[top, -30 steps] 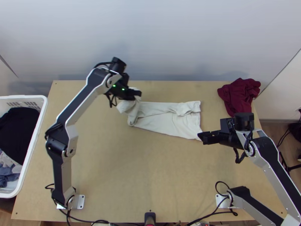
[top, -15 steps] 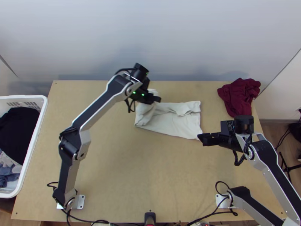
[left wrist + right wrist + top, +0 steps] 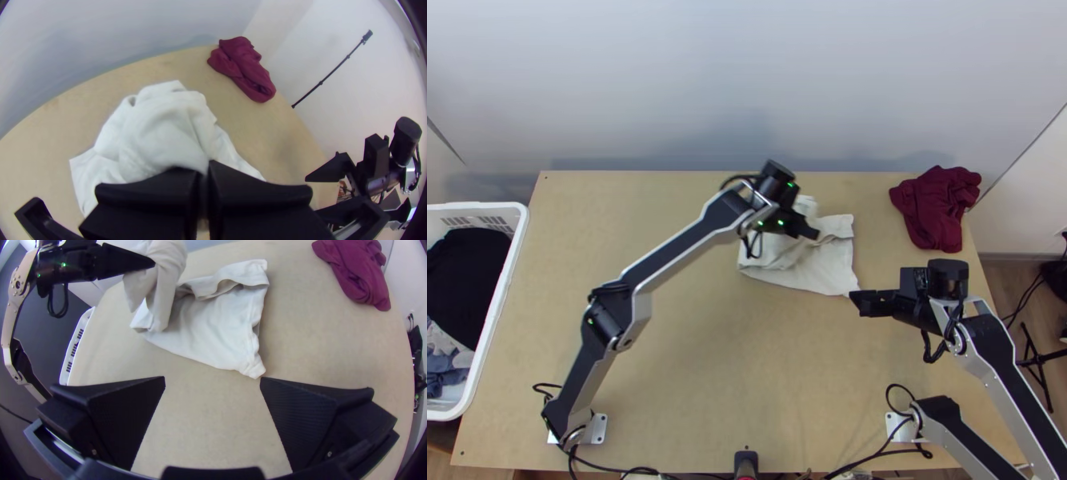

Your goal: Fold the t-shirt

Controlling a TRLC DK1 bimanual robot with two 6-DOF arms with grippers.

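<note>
Got left pincer (image 3: 811,232) clamped on bunched, raised part of white t-shirt (image 3: 829,272), soft creased folds above flatter cloth on smooth pale wooden bench (image 3: 699,376). See right pincer (image 3: 856,301) with matte black fingers (image 3: 311,418) wide apart, just beside pointed t-shirt corner. Note maroon cloth (image 3: 937,210) at far right, crumpled heap; slotted white plastic basket (image 3: 497,310) at left, rumpled black fabric (image 3: 463,272) inside.
</note>
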